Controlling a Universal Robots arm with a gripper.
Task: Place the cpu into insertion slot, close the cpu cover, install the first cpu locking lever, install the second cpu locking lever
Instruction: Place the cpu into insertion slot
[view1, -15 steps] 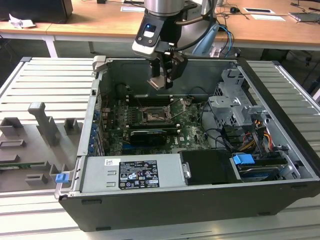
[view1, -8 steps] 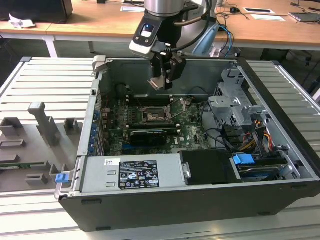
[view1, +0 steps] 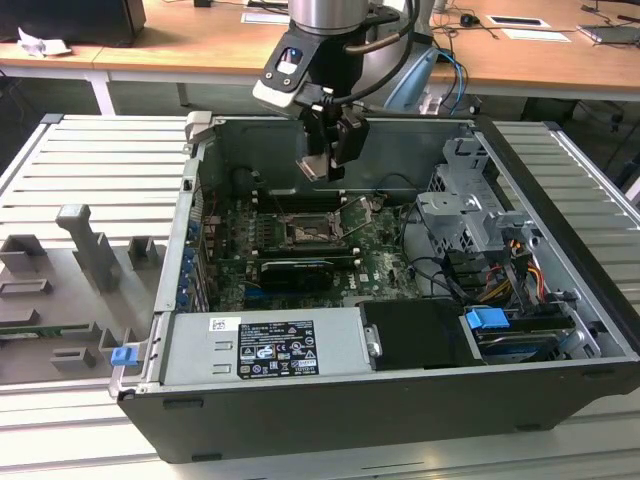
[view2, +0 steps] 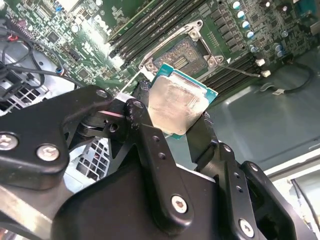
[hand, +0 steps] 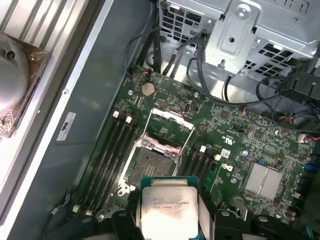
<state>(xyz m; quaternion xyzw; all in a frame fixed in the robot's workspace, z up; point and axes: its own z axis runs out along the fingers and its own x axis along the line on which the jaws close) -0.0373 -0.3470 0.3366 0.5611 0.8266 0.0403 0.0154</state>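
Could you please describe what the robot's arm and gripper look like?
The arm is a silvery-grey cylinder carrying a pale grey block at the wrist, with a black cable looping beside it. The gripper is matte black, built from flat angular links joined by silver screws, ending in two slim black fingers.

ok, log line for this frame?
step: cpu insertion | gripper: shut on cpu | cpu: in air near socket, not seated | socket: empty | cover: open

Ribbed grey table (view1: 100, 150): open computer case (view1: 330, 410) on it; grey fixture blocks (view1: 85, 240) exterior view's left.
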